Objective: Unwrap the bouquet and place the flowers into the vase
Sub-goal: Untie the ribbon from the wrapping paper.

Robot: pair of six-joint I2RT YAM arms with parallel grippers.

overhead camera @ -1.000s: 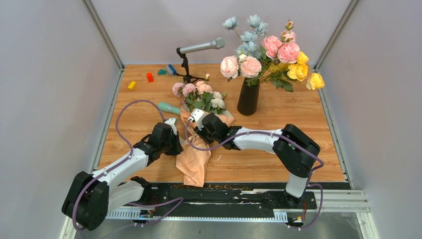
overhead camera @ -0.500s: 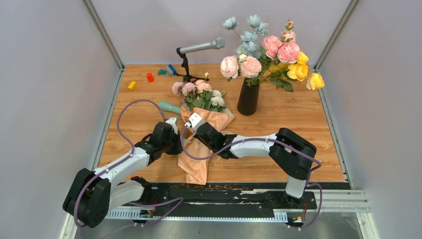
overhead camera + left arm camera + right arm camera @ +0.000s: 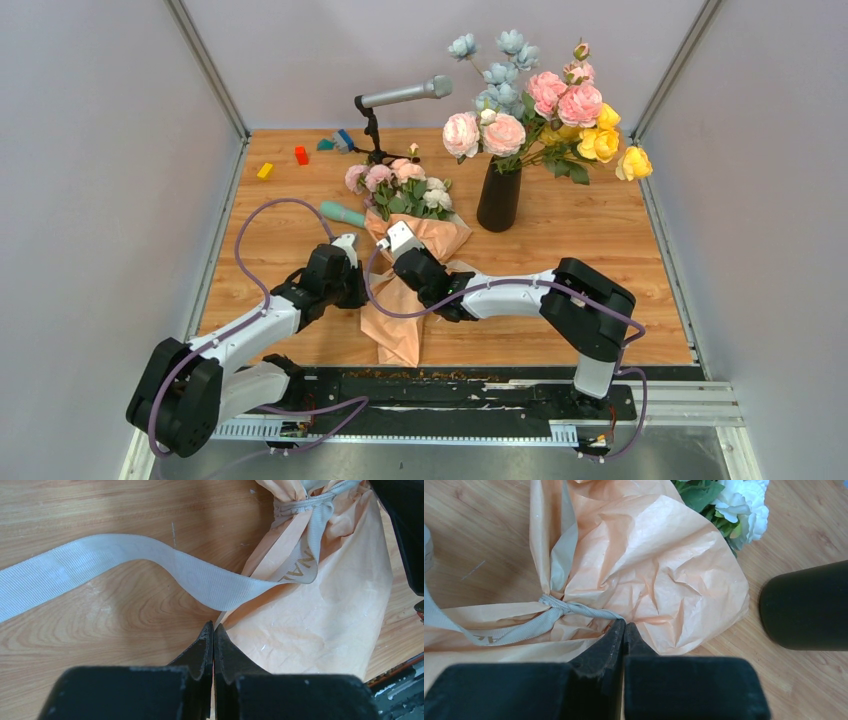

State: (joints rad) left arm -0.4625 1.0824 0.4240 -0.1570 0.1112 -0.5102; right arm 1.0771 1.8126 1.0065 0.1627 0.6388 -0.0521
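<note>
We found the bouquet [image 3: 392, 322] lying on the table [image 3: 570, 240] between the two arms, its heads pointing away from the bases and the vase [image 3: 499, 200] standing near them to the right. The left gripper [image 3: 213, 630] was clenched shut at the paper's [image 3: 664, 570] edge, just below a loose tail of ribbon [image 3: 150, 560] that ran flat across the wood. We could not tell whether it pinched anything. The right gripper [image 3: 624, 627] was clamped on the ribbon strand beside the knot [image 3: 555, 605], as far as its wrist view showed. We judged the unwrapping barely begun. The bow looked pulled out into a long tail, but the knot was still cinched round the paper and the flowers [image 3: 398, 182] were still inside the wrap. Left to do were freeing the knot, opening the paper, lifting the stems out and setting them in the vase, which already held big blooms [image 3: 560, 100] that would crowd its neck.
</note>
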